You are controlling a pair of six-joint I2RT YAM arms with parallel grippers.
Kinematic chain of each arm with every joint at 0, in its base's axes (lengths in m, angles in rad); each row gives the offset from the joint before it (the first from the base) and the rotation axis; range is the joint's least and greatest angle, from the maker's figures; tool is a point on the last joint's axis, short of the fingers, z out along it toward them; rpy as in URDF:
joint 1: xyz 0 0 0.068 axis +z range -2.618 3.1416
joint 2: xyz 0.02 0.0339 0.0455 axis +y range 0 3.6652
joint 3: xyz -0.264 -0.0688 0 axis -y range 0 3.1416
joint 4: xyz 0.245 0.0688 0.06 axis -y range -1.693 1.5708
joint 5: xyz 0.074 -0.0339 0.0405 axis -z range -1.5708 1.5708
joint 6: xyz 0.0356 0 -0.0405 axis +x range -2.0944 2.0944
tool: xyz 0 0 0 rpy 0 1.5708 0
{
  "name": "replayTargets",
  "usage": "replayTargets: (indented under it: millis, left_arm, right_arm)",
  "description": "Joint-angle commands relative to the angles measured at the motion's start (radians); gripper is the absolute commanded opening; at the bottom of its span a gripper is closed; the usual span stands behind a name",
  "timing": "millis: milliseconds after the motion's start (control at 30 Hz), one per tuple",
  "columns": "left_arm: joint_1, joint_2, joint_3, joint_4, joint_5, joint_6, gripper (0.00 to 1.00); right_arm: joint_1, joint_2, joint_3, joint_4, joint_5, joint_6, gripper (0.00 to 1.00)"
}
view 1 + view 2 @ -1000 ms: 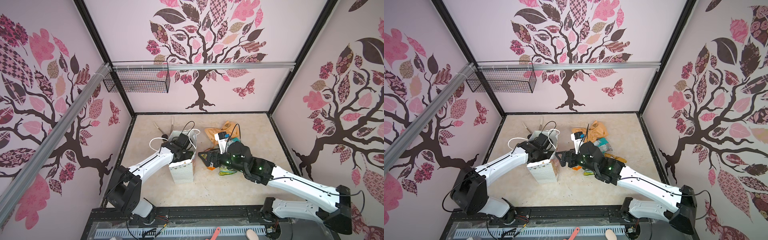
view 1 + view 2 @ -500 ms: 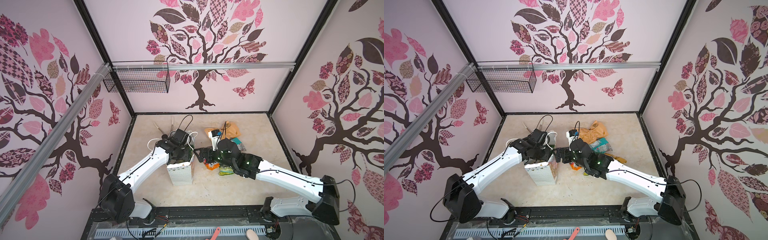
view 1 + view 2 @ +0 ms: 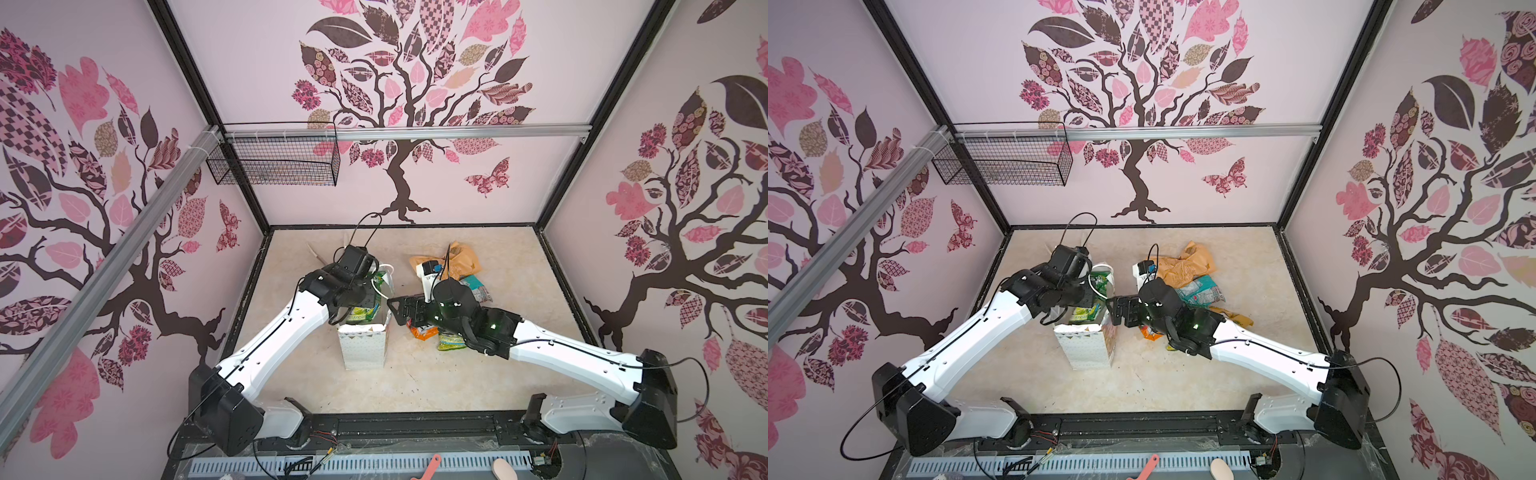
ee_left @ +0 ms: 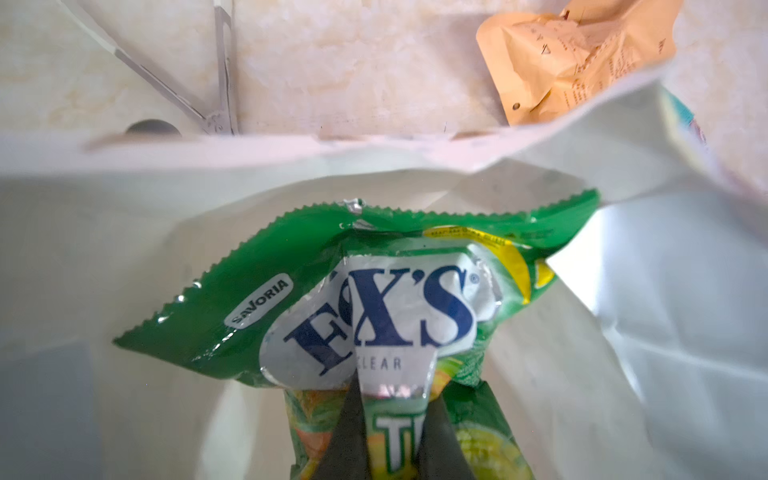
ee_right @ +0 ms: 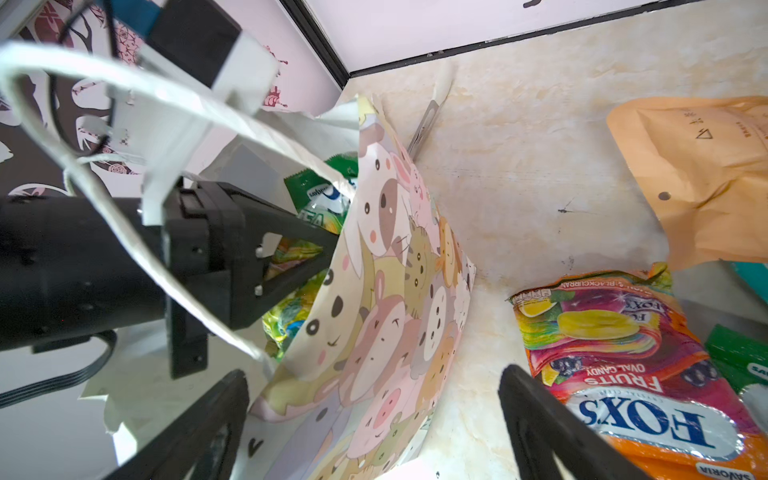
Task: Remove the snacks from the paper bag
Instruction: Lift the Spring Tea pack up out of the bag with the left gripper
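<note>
The white paper bag (image 3: 363,347) (image 3: 1088,349) stands upright mid-table; its right wall (image 5: 395,291) is printed with cartoon animals. Inside its mouth, my left gripper (image 4: 392,382) (image 3: 357,297) is shut on a green FOX'S packet (image 4: 374,291) (image 3: 365,309) (image 5: 320,195). My right gripper (image 5: 374,378) (image 3: 399,309) is open, its fingers on either side of the bag's right wall. Other snacks lie on the table right of the bag: a tan-orange packet (image 3: 461,259) (image 5: 706,174), a teal one (image 3: 478,286), an orange-red FOX'S packet (image 5: 623,353) and a green-yellow one (image 3: 451,340).
Two thin metal strips (image 4: 220,83) lie on the table behind the bag. A black wire basket (image 3: 274,162) hangs on the back wall. The enclosure walls close in on three sides. One cord handle (image 5: 124,216) loops over my left gripper's body.
The left arm has risen. The right gripper has stayed by the bag's right wall, still open.
</note>
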Motion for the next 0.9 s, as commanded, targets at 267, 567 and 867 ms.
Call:
replayTargets:
  millis: [267, 567, 867]
  left_arm:
    - [0.004, -0.061, 0.098, -0.005, -0.059, 0.042, 0.00]
    - [0.004, -0.096, 0.133, -0.004, -0.079, 0.056, 0.00]
    - [0.003, -0.112, 0.209, -0.025, -0.104, 0.083, 0.00]
  right_arm:
    - [0.003, 0.012, 0.000, 0.004, 0.007, -0.004, 0.97]
    - [0.003, 0.013, -0.003, 0.005, 0.009, -0.005, 0.97]
    - [0.003, 0.007, -0.007, 0.012, 0.002, -0.001, 0.97]
